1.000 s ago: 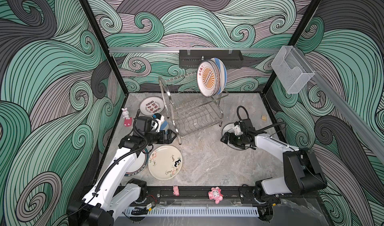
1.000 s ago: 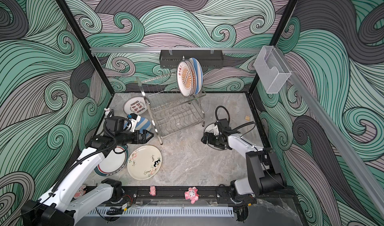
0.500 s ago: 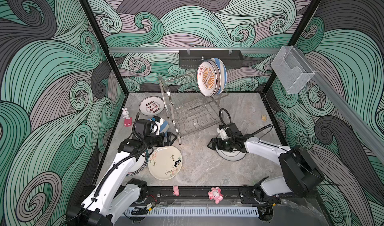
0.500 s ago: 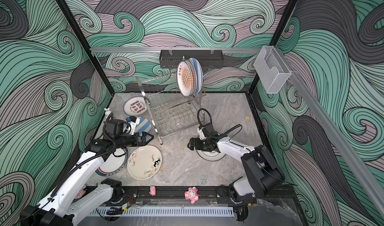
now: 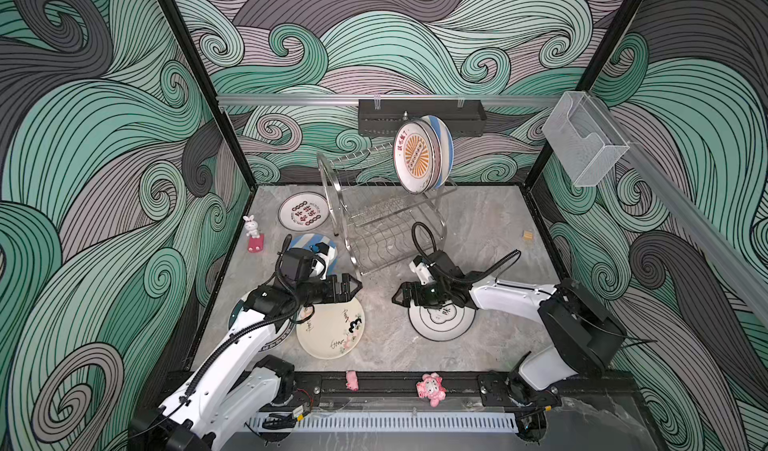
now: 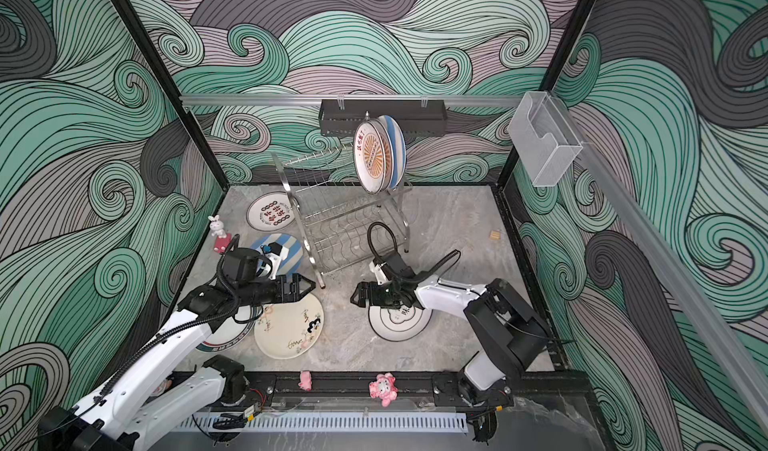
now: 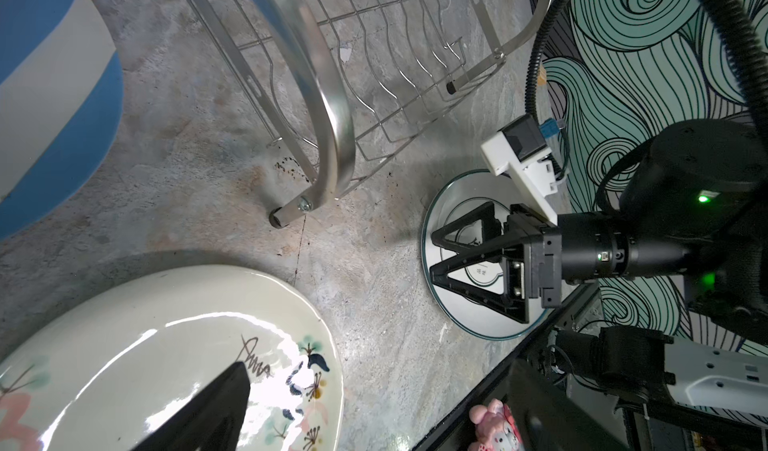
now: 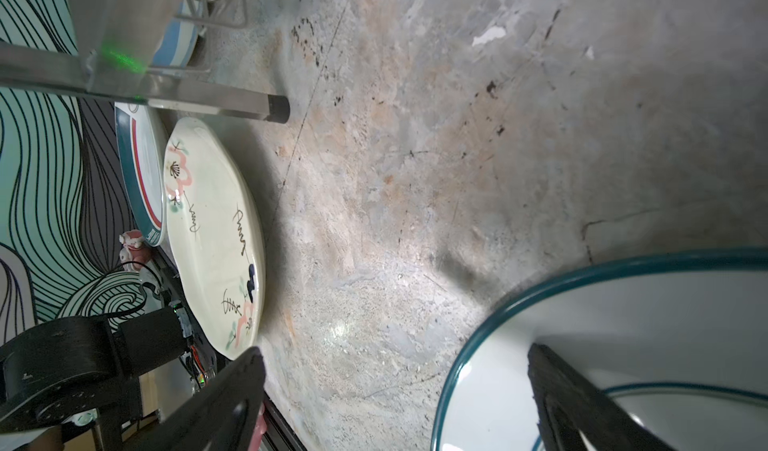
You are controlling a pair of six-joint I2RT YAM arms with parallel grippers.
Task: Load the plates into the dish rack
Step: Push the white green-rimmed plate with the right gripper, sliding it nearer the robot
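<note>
The steel dish rack [image 5: 382,224] stands at the back middle, with an orange sunburst plate [image 5: 417,160] and a blue-white striped plate [image 5: 444,147] upright in its top tier. Flat on the table lie a white plate with red-black characters [image 5: 304,213], another striped plate [image 5: 301,243], a cream plate with drawings [image 5: 332,330], a teal-rimmed plate [image 6: 224,341] under my left arm, and a cloud outline plate [image 5: 441,324]. My right gripper [image 8: 392,353] is open, and the near rim of the cloud outline plate [image 8: 623,324] lies between its fingers. My left gripper [image 5: 355,289] hangs open over the cream plate [image 7: 166,345].
A rabbit figurine [image 5: 251,226] stands at the left wall. Two pink toys [image 5: 430,388] sit on the front rail. A black shelf [image 5: 419,116] and a clear box [image 5: 586,141] hang on the walls. A small tan block [image 5: 528,235] lies at the right.
My right gripper has swung left and toward the front, and the cloud outline plate has slid with it. My left gripper has moved a little toward the front, over the cream plate.
</note>
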